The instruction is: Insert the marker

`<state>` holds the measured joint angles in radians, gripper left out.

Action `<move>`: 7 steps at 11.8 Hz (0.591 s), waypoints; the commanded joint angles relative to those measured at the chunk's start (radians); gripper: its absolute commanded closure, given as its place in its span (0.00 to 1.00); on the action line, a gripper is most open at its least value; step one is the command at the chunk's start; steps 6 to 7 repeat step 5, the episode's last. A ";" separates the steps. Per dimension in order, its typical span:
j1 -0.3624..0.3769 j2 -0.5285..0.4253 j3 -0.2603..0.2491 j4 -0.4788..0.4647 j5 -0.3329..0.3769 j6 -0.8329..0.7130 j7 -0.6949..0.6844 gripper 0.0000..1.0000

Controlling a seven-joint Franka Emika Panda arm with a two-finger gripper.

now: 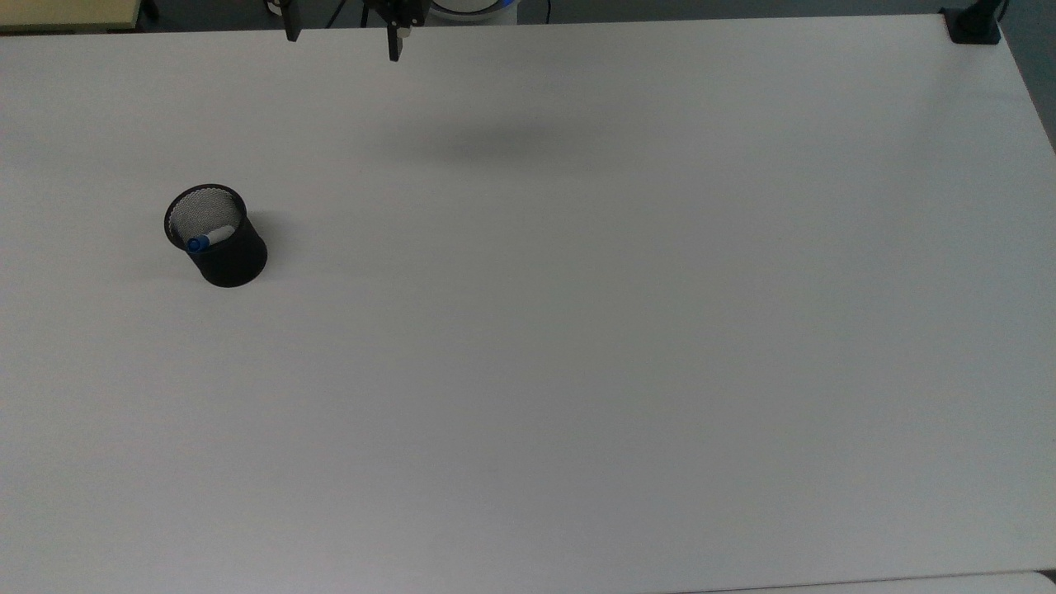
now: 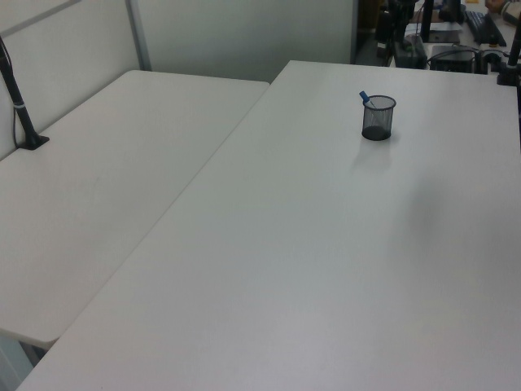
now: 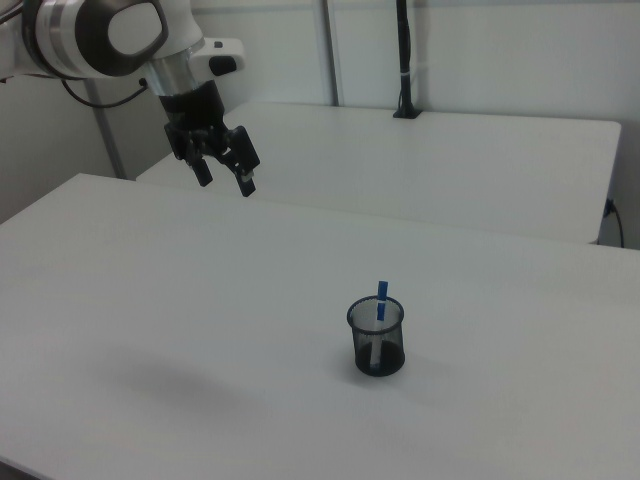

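The marker [image 1: 206, 240] stands inside a black mesh cup [image 1: 227, 260] on the white table, its blue cap leaning on the rim. In the right view the marker [image 3: 380, 296] pokes its blue cap above the cup [image 3: 378, 345]. The left view has the cup [image 2: 378, 122] far back, with the marker [image 2: 365, 98] slanting out. My gripper [image 3: 224, 182] hangs open and empty, high above the table and far from the cup, toward the right view's upper left. The top view catches just the fingertips [image 1: 394, 45] of the gripper [image 1: 342, 41] at its upper edge.
A second white table [image 2: 98, 179] adjoins on the left view's left, with a black post [image 2: 20, 106] clamped on it. Another black clamp [image 1: 972, 25] sits at the top view's upper right table corner. The arm's shadow [image 1: 495, 148] lies on the table.
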<state>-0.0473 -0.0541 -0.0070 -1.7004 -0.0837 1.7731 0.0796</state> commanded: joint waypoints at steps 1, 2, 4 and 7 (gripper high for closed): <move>0.009 0.019 -0.011 0.038 0.008 -0.029 -0.077 0.00; 0.006 0.020 -0.011 0.039 0.012 -0.024 -0.072 0.00; 0.009 0.019 -0.011 0.039 0.012 -0.032 -0.067 0.00; 0.009 0.019 -0.010 0.039 0.012 -0.032 -0.072 0.00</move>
